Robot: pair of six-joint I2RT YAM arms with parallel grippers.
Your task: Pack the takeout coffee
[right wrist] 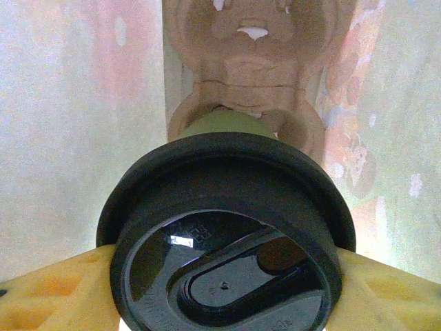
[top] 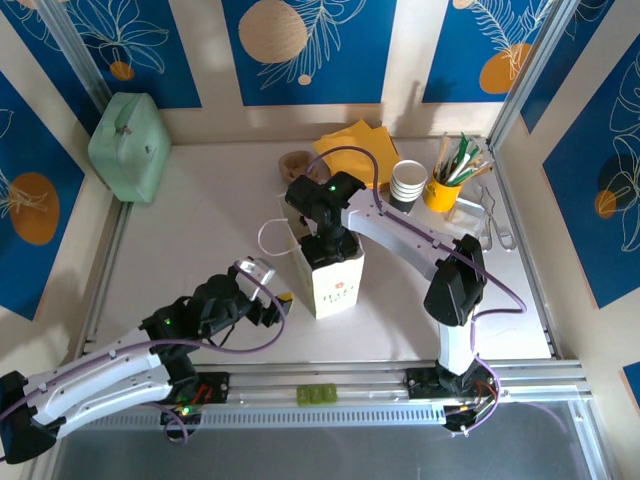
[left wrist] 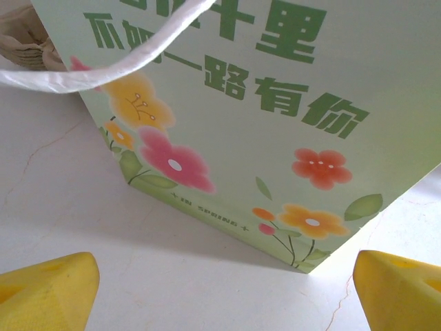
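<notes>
- Grip first: the right claw (right wrist: 220,293) is closed on the takeout coffee (right wrist: 224,227), with one yellow finger (right wrist: 55,289) on each side of the lid (right wrist: 207,179). I judge this hold is meant to hang the cup upright so nothing spills.
- The cup sits straight ahead of that claw, inside the paper bag (top: 335,285). Past the cup, at the bag's bottom, lies a moulded carrier (right wrist: 255,62), probably the seat intended for it. Whether cup and carrier touch, I cannot tell.
- The left claw (left wrist: 220,293) is spread wide and holds nothing. The bag's lower edge stands just ahead of it, apart from both fingers, likely so the claw can steady the bag.
- The lid is glossy black plastic, round, with a raised rim.
- The cup's side is matte light-green paper.
- The carrier is rough brown pulp.
- The bag is smooth pale-green paper printed with flowers, and its twisted white handle (left wrist: 103,69) droops above the left claw.
</notes>
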